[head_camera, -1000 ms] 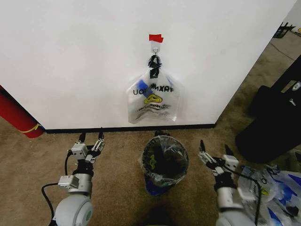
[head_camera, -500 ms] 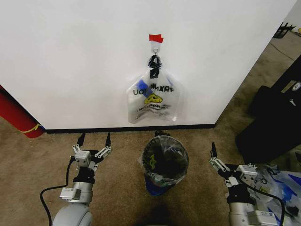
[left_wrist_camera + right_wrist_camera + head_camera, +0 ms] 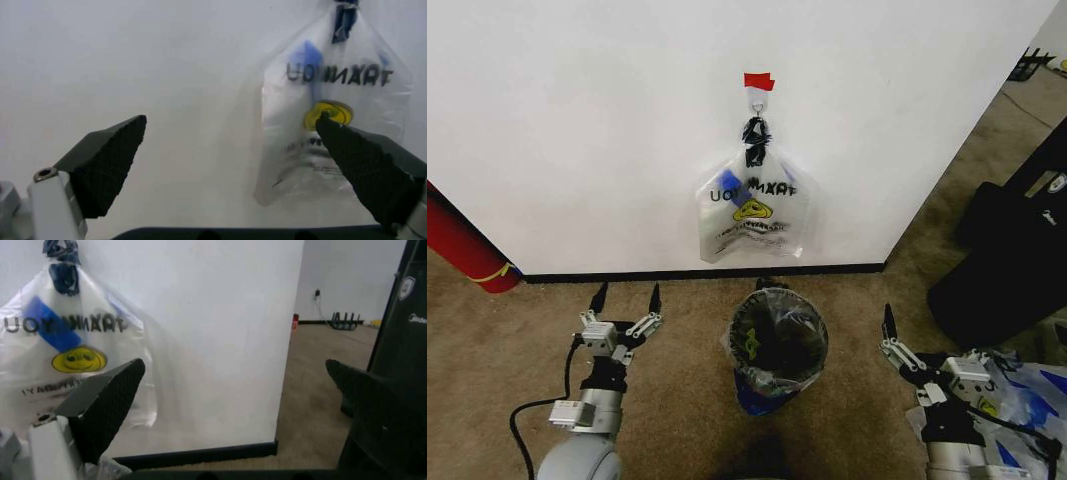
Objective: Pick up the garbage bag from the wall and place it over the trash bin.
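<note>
The garbage bag (image 3: 752, 215) is clear plastic with a yellow smiley face and black lettering. It hangs by its knotted handles from a small hook (image 3: 756, 103) under a red tape strip (image 3: 758, 80) on the white wall (image 3: 577, 130). Straight below it on the carpet stands the trash bin (image 3: 777, 345), black mesh with a plastic liner inside. My left gripper (image 3: 627, 297) is low and left of the bin, open and empty, pointing at the wall. My right gripper (image 3: 922, 345) is low on the bin's right, also open and empty. The left wrist view shows the garbage bag (image 3: 333, 115) (image 3: 67, 355) between spread fingers; the right shows it at the left edge, behind a finger.
A large red cylinder (image 3: 462, 245) leans at the far left by the black baseboard (image 3: 627, 273). A bulky black object (image 3: 1012, 260) stands at the right past the wall's corner. Several more plastic bags (image 3: 1017, 395) lie on the floor by my right arm.
My left gripper's fingers have spread wider. My right arm has shifted to the right and risen higher, with the gripper turned. The bag and the bin have not moved.
</note>
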Motion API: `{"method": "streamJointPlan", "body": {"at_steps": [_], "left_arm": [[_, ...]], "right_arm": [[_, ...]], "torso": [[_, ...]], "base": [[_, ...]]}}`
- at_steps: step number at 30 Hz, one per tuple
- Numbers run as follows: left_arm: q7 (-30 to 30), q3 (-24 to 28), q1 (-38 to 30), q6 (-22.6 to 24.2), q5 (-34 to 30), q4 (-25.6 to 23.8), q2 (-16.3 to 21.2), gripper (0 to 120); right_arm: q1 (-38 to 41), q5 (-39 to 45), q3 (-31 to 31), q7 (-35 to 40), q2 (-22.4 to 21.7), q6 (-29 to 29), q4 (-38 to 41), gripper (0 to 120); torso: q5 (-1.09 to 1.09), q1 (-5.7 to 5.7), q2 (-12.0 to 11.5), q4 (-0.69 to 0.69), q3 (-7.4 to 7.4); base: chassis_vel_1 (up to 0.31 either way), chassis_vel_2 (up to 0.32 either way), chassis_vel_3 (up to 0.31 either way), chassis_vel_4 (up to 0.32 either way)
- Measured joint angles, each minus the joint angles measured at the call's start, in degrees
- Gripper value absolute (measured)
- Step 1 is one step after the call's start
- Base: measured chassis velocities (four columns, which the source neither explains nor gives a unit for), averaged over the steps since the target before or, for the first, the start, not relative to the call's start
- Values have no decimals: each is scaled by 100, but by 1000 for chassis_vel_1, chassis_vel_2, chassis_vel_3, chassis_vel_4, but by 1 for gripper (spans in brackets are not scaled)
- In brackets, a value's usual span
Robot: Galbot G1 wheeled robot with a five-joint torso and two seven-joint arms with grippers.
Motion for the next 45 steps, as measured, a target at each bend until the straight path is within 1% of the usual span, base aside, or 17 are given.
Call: {"method": "streamJointPlan", "body": {"at_steps": [4,9,16,29,45], "left_arm": [[-71,154,-310,207,64,61,-11,100],[-137,263,-444,325,188,92,-82,100],[-151,298,-314,311,207,110,-119,100],[-233,142,-182,258,104,12,22,100],[-272,154,-34,265,143,-117,46,100]], "right_arm": [[-5,-85,-37,-3,73,77,-51,100],[82,-239,-81,-2,73,77,-57,100],[123,-389,-143,39,73,37,-74,100],[182,-622,-291,62,73,-6,-99,100],[171,-612,-270,72,73,-38,72,100]], "torso": [[1,0,0,1,0],[0,0,0,2,0],[0,0,0,2,0],[0,0,0,2,0],[0,0,0,2,0]], "base": [[0,0,0,0],[0,0,0,0],[0,0,0,0],[0,0,0,0],[0,0,0,0]]}}
